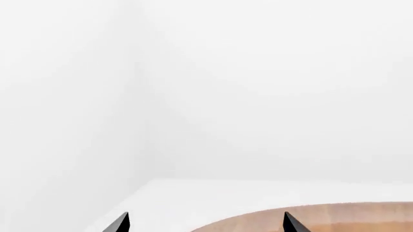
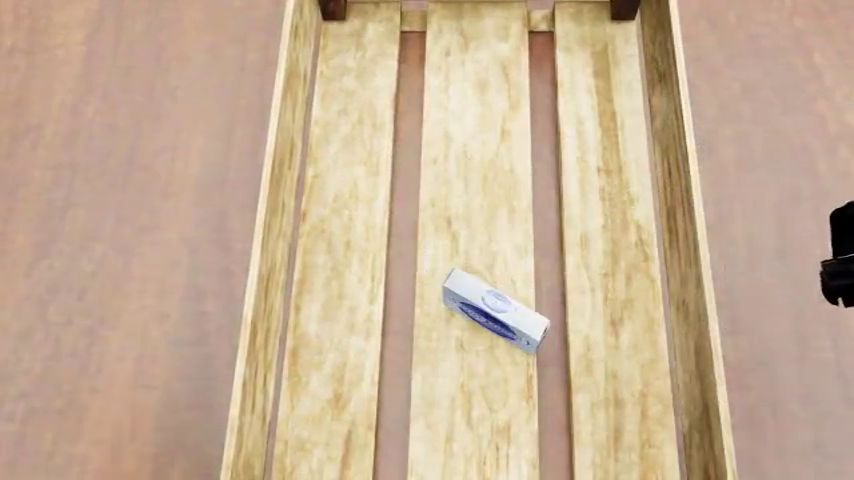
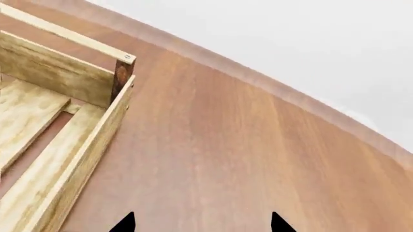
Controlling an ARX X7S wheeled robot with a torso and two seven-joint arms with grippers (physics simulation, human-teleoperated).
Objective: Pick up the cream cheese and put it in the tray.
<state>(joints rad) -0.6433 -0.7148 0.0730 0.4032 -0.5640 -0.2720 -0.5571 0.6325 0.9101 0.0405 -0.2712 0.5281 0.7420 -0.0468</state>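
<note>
Inside the tray [image 2: 304,250], the cream cheese [image 2: 495,310] lay free, long axis diagonal, nearer the right pincer [image 3: 202,224], whose tips stood apart and empty beside the tray.

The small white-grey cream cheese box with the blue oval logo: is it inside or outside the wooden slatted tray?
Inside. The cream cheese box lies askew on the middle bottom slat of the tray, between its side walls.

A brown wooden table [image 2: 134,240] with long grain and a rounded edge, white floor [image 1: 213,198] and pale walls [image 1: 271,87] behind it.
</note>
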